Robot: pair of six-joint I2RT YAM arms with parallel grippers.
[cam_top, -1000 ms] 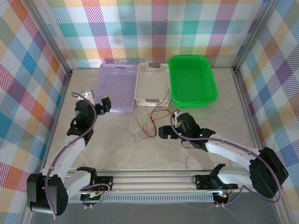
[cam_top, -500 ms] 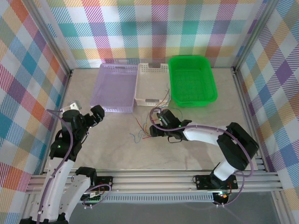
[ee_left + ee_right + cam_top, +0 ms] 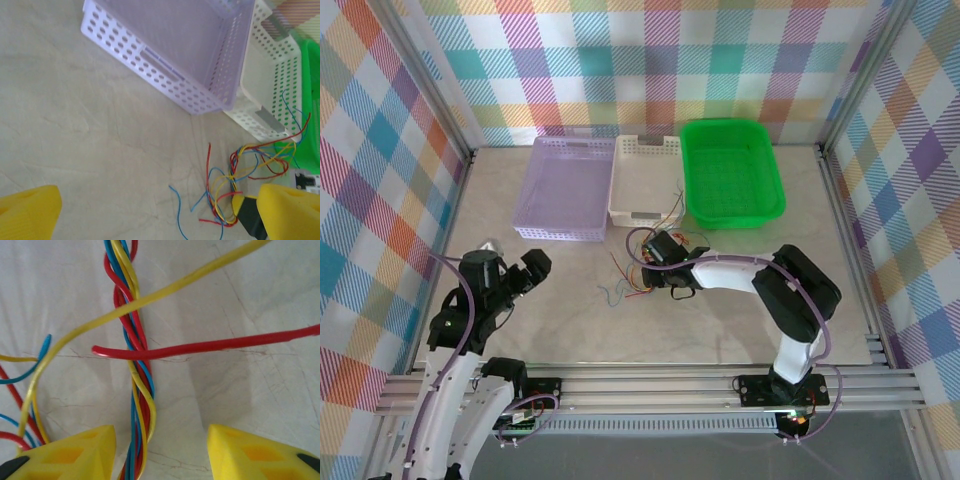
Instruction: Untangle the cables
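The cables (image 3: 645,265) form a loose tangle of red, yellow, blue and orange wires on the pale marbled table (image 3: 570,320), just in front of the white basket (image 3: 630,214) and near the table's middle. In the right wrist view the cables (image 3: 136,340) twist into one tight braid running up the frame. A free red end crosses the braid, and a yellow strand arcs over it. A single blue-grey strand (image 3: 610,292) lies apart at the tangle's left edge. A few strand ends rise in front of the white basket's near right corner; whether they touch it cannot be told.

The right gripper (image 3: 652,262) sits low over the tangle. Its yellow fingers (image 3: 70,455) stand partly apart and straddle the braid, which passes just beside the finger at the frame's left and is not pinched.

The left gripper (image 3: 535,265) hangs well to the left of the cables, over bare table. Its fingers (image 3: 27,212) are spread wide with nothing between them; its camera sees the tangle (image 3: 245,165) ahead.

Three baskets stand side by side behind the cables: the purple basket (image 3: 565,236), the white basket, and the green basket (image 3: 750,220).
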